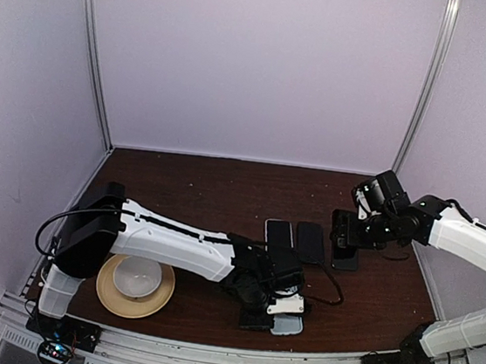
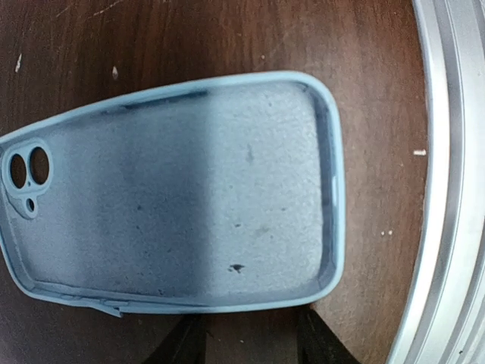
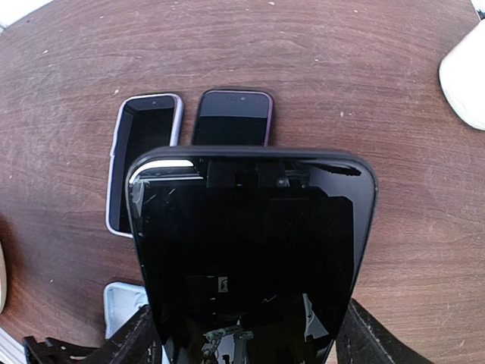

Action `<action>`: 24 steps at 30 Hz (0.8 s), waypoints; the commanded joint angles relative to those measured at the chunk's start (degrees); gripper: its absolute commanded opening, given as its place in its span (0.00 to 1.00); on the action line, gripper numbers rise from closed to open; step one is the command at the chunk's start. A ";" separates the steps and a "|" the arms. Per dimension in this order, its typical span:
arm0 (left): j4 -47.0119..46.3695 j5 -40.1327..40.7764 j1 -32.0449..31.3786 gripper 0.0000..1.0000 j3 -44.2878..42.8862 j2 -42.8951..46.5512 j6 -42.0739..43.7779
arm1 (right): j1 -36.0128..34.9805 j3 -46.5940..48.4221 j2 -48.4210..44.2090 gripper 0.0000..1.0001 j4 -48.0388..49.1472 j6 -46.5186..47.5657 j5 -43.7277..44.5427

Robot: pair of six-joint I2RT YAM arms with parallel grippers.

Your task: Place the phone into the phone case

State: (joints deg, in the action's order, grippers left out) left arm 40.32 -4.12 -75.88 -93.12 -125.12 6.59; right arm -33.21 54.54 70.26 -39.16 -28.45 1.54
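The dark wooden table (image 1: 190, 185) fills the floor of the booth, and the phone case (image 2: 174, 197) lies flat on it close to the near edge, just beside the metal rail (image 2: 447, 189). The white left arm (image 1: 174, 244) stretches low across the table and ends right over the phone case. The right arm (image 1: 465, 238) comes in from the far right and stops beyond the phone case and to its right, well apart from it.

Well to the left of the phone case sits a tan plate (image 1: 107, 294) with a white bowl (image 1: 137, 277) on it.

The phone (image 3: 250, 258), a plain black slab with a glossy screen, is off the table beyond and to the right of the phone case. The right gripper (image 3: 250, 334) has a finger clamped on each of its long edges.

The phone case faces open side up. Its light-blue inside is bare, and the camera cut-outs are at the end away from the rail.

Beyond the phone case, toward the back wall, two smaller things lie side by side. One is a dark shell (image 3: 144, 163) with a pale rim. The other is a dark handset (image 3: 231, 117) with a purplish rim, which lies closer to the held phone.

The left gripper (image 2: 248, 324) hangs just off one long edge of the phone case. Its two black fingers (image 2: 186, 341) stand apart with bare wood between them, pinching nothing, though I cannot tell whether they touch the edge.
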 commanded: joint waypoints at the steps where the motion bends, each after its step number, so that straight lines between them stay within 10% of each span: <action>1: 6.74 1.33 -1.23 0.45 -3.50 -3.85 2.60 | -1.62 0.51 -2.12 0.56 0.78 -0.73 1.95; 14: -9.67 -5.27 3.04 0.42 8.83 14.92 -6.01 | -12.29 0.50 -1.98 0.56 -3.99 -6.15 10.65; 24: -21.24 -1.35 18.08 0.51 30.12 36.01 -32.23 | -33.40 -3.56 5.39 0.54 7.37 -23.59 23.20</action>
State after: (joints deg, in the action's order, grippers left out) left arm 24.18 -9.54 -61.56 -68.97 -92.82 -10.41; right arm -60.29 50.72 71.00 -38.48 -43.53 16.60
